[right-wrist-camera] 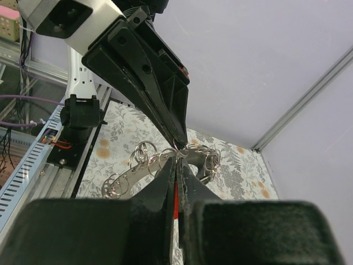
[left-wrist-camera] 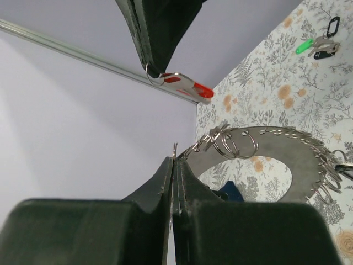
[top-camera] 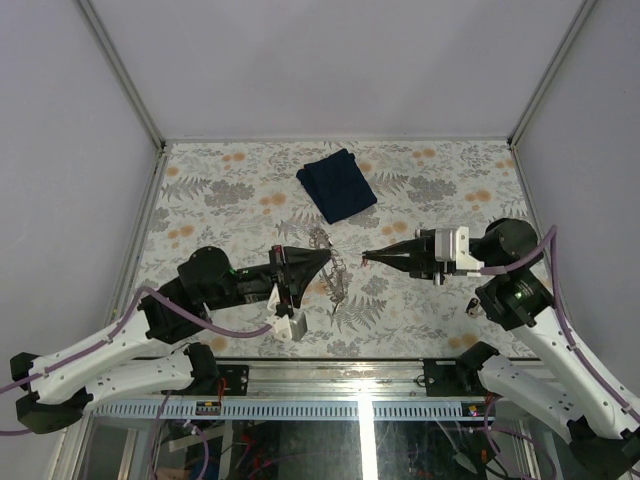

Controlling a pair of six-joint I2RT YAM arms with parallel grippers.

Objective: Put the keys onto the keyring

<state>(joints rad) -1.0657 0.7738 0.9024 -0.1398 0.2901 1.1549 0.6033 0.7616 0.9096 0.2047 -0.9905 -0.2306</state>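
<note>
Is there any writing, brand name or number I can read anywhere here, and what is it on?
No text can be read in any view.
Small sticker on the front frame: too small to read.
Red key tag: no writing visible.
Green key tag: no writing visible.

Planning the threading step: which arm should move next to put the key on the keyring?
Right. The right gripper is shut on the red key, close to the keyring. The left gripper holds that keyring up and probably should just steady it.
</note>
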